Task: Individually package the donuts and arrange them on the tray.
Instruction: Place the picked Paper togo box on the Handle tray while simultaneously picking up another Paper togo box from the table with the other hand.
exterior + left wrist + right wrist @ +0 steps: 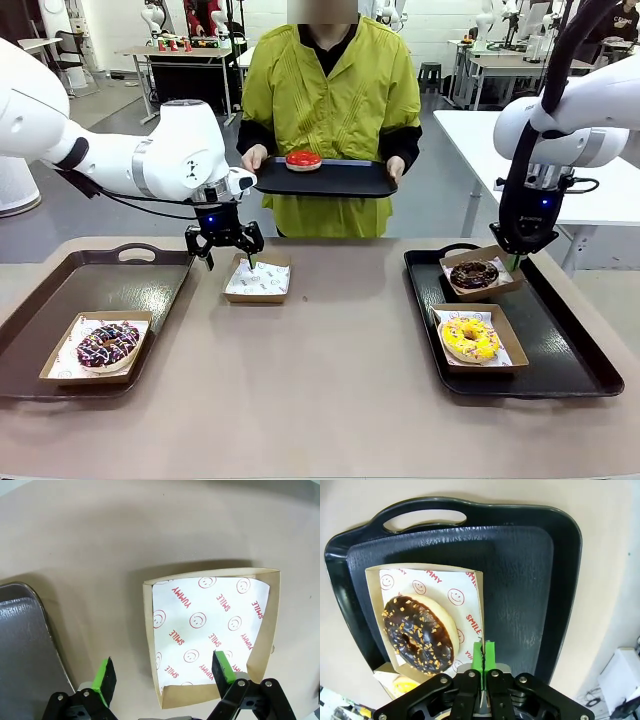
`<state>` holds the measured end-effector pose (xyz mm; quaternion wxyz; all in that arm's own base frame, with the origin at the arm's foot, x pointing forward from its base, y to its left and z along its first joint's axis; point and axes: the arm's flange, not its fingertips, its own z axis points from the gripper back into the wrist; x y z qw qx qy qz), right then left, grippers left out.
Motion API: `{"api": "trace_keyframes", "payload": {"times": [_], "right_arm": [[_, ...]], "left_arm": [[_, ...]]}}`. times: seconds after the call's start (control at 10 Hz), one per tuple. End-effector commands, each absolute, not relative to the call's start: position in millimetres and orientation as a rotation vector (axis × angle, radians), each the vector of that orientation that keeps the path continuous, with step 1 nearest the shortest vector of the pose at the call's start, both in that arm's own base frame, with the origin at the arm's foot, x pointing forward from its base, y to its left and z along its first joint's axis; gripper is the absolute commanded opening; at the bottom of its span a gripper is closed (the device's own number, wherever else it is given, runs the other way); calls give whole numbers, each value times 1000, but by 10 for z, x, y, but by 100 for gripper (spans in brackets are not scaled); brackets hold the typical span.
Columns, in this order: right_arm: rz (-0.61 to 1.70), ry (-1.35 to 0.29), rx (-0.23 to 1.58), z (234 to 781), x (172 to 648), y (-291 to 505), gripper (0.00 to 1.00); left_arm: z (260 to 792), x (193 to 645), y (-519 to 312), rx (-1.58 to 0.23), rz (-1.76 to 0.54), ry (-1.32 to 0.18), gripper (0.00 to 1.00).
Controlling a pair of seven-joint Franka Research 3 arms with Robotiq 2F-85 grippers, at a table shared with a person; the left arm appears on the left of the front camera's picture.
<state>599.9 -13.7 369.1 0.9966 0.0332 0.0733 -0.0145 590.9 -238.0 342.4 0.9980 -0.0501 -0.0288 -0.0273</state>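
My left gripper [230,258] hangs open over the near-left wall of an empty paper-lined box [257,279] on the table. In the left wrist view that box [210,630] has its left wall between my open left gripper [164,674] fingers. My right gripper [515,262] is shut on the rim of a box [497,283] holding a chocolate donut [474,273] on the right tray [560,350]. The right wrist view shows that donut [420,632] and my right gripper [484,655] pinching the box [395,582] wall. A yellow donut [470,338] sits boxed in front. A sprinkled chocolate donut [107,343] lies boxed on the left tray [150,275].
Across the table a person in a yellow-green jacket holds a black tray [340,185] with a red-glazed donut [303,160] on it. A corner of the left tray [20,645] lies close beside my left gripper. Bare tabletop [330,380] spans the middle between the two trays.
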Motion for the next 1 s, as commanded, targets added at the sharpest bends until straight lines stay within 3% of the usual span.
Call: {"api": "trace_keyframes", "payload": {"times": [0.0,0.3,0.4,0.5,0.6,0.8,0.9], "right_arm": [[-20,133,102,3634,5983,-178,1],[-16,131,105,3625,5982,-192,1],[-12,138,111,3620,5983,-196,54],[-10,143,118,3623,5979,-194,61],[-12,145,120,3630,5973,-191,100],[-23,146,125,3642,5970,-194,100],[-26,145,125,3644,5969,-191,85]], "left_arm": [[3387,6005,-2442,-47,-24,-43,100],[3317,6060,-2431,-23,-20,-35,100],[3310,6065,-2427,-27,-29,-40,41],[3324,6060,-2424,-28,-28,-37,40],[3347,6052,-2416,-31,-31,-39,0],[3370,6043,-2402,-36,-32,-39,0],[3375,6037,-2400,-37,-34,-38,14]]}}
